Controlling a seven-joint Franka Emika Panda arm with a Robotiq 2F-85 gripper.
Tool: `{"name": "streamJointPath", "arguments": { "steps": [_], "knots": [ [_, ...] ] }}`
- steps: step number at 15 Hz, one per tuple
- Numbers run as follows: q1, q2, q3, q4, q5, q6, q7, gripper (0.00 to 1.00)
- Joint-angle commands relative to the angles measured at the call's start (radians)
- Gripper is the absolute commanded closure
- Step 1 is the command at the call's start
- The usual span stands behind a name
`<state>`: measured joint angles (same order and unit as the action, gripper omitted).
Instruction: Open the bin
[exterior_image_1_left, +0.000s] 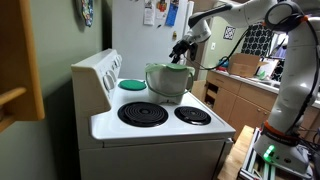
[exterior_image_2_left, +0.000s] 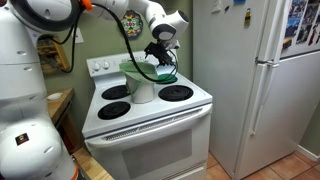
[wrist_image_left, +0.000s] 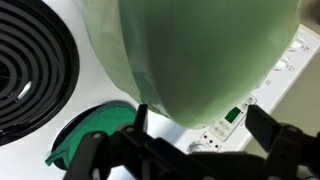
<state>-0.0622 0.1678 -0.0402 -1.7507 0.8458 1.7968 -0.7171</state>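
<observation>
Bin (exterior_image_1_left: 166, 84) on stove top (exterior_image_1_left: 150, 128), mid-width, toward back edge, behind two front coil burners (exterior_image_1_left: 143, 113). Flat green disc (wrist_image_left: 93, 132) lies beside it.
Gripper (wrist_image_left: 197, 114) right at green domed lid (wrist_image_left: 205, 55); jaws spread wide either side of lid edge, nothing clamped.
Progress: approach done. Lid looks tilted in an exterior view (exterior_image_2_left: 150, 68), but cannot tell if lifted. Left: lift lid, swing it back on hinge.

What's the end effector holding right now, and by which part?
Nothing. The end effector straddles the green lid of the bin at its edge, fingers apart; no clamping shows.
</observation>
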Motion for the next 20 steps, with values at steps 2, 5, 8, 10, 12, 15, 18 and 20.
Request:
{"name": "streamJointPath", "arguments": {
  "steps": [2,5,8,10,12,15,18,20],
  "knots": [
    [-0.012,0.049,0.005,0.031,-0.044,-0.031,0.034,0.0],
    [-0.014,0.062,0.009,0.032,-0.048,-0.037,0.043,0.0],
    [-0.021,0.069,0.01,0.034,-0.031,-0.091,0.07,0.0],
    [-0.027,0.074,0.008,0.041,-0.023,-0.132,0.09,0.0],
    [-0.032,0.078,0.007,0.048,-0.017,-0.162,0.109,0.0],
    [-0.043,0.078,0.005,0.055,0.0,-0.198,0.121,0.0],
    [-0.053,0.073,0.002,0.063,0.007,-0.21,0.116,0.0],
    [-0.059,0.071,0.002,0.071,0.014,-0.22,0.112,0.0]
  ]
}}
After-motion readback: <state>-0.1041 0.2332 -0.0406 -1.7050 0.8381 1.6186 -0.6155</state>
